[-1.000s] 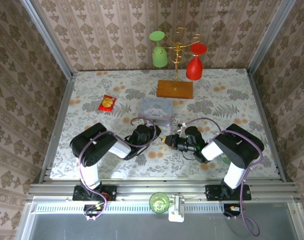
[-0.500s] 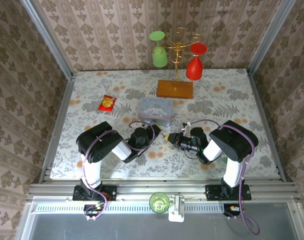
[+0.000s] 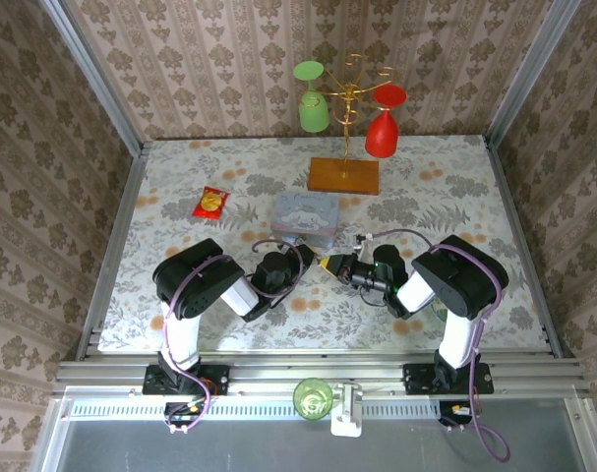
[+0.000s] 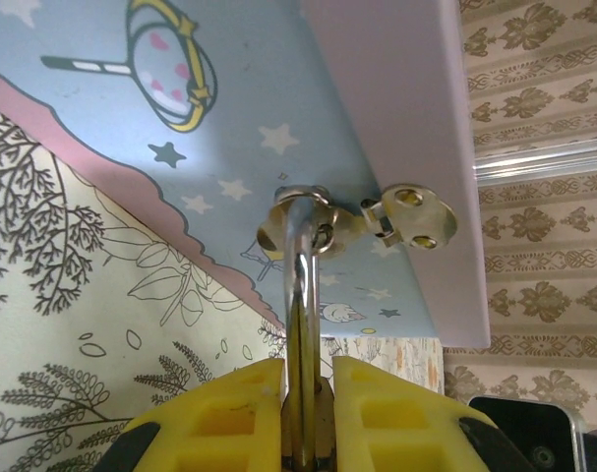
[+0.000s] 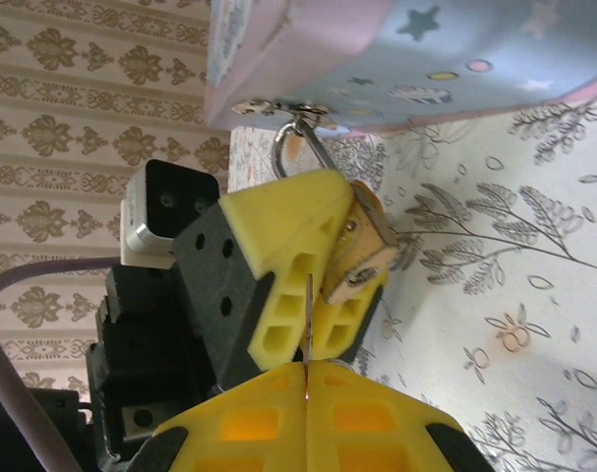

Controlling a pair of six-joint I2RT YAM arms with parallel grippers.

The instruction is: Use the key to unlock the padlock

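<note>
**Top external view.** The two arms meet just in front of the pale blue tin (image 3: pixel 306 218) on the floral table (image 3: pixel 223 318). The left gripper (image 3: pixel 303 258) and the right gripper (image 3: pixel 329 265) are nose to nose at the tin's near side. A red-and-yellow snack packet (image 3: pixel 211 203) lies well to the left of the tin. A gold glass rack (image 3: pixel 349 108) on a wooden base stands behind it. At this size the padlock itself cannot be made out.

**Left wrist view.** The left gripper's yellow fingers (image 4: pixel 229 403) are closed tight on the padlock's brass body. The shackle passes up through the metal hasp (image 4: pixel 352 218) on the tin's front wall, under the edge of the lid.

**Right wrist view.** The brass padlock (image 5: pixel 362 251) hangs from the hasp at the tin's lid edge. Its body is clamped between the left gripper's fingers, with its bottom end tilted toward this camera. The right gripper's own fingers (image 5: pixel 268 418) are pressed together on the key (image 5: pixel 307 324). The key is seen edge-on as a thin metal blade pointing up at the padlock. Whether its tip has entered the keyhole cannot be told.
</note>
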